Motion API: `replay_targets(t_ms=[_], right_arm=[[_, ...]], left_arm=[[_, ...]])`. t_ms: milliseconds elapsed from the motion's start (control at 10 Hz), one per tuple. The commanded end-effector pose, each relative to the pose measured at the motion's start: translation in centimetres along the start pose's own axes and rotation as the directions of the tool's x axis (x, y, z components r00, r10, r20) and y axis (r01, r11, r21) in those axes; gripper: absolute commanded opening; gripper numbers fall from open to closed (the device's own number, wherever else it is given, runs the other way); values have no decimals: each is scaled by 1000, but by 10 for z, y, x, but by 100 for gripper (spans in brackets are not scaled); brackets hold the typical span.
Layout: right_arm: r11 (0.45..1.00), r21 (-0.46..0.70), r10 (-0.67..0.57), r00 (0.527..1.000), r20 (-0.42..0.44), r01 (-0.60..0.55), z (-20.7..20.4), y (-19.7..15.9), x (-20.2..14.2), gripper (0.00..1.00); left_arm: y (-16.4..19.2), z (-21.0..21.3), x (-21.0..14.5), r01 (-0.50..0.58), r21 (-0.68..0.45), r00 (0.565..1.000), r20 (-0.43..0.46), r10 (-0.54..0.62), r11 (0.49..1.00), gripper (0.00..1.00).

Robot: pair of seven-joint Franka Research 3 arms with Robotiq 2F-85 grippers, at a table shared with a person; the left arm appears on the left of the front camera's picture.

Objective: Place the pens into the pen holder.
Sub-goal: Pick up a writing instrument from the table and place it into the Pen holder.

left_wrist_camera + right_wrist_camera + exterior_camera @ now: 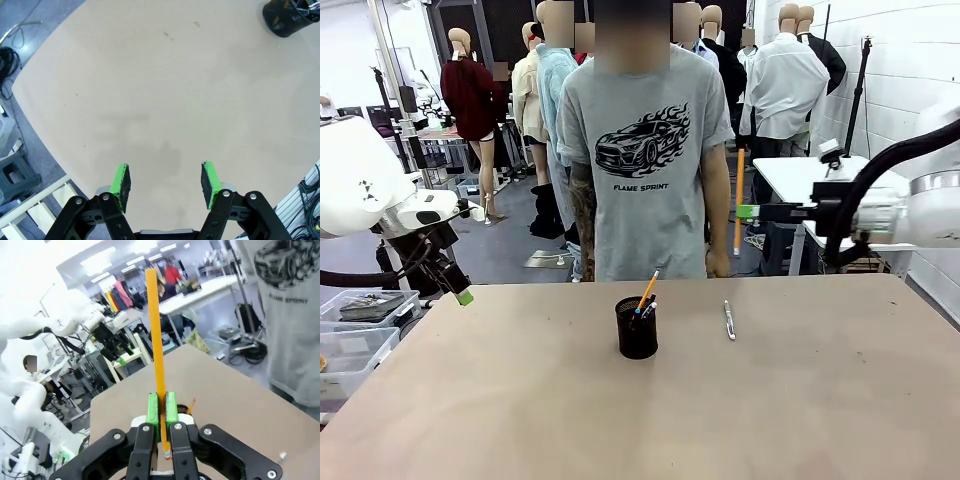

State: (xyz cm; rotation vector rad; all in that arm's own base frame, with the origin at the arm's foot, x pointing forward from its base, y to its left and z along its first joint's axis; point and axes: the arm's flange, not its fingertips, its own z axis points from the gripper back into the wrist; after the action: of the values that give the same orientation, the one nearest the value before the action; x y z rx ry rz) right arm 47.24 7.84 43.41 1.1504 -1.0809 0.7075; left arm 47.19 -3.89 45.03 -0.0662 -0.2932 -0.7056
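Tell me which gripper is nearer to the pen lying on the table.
Right. The right gripper, clamped on an orange pencil, hangs in the air above and just right of the pen. The left gripper sits open at the table's left edge, on the holder's other side.

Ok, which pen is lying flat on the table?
The white-silver pen right of the pen holder; others stand in it, and the right gripper clamps an orange pencil.

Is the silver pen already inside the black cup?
No, the silver pen lies flat on the table, off to one side of the black cup.
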Motion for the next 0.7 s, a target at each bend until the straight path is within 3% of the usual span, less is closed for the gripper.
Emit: replay_targets(t_ms=[0,300,400,500,600], right_arm=[[990,91,99,991,88,-107,-26,-9,-12,0],[983,127,129,991,39,-133,-72,5,-22,0],[997,1,75,991,-115,-75,-81,5,-20,0],[984,140,106,994,39,-110,-58,7,-23,0],[984,140,106,994,39,-110,-58,7,-23,0]], left_arm=[[3,0,-1,16,2,1000,11,-16,1000,74],[3,0,-1,16,2,1000,11,-16,1000,74],[3,0,-1,16,2,1000,11,-16,1000,74],[3,0,-1,16,2,1000,11,-16,1000,74],[3,0,-1,16,2,1000,11,-16,1000,74]])
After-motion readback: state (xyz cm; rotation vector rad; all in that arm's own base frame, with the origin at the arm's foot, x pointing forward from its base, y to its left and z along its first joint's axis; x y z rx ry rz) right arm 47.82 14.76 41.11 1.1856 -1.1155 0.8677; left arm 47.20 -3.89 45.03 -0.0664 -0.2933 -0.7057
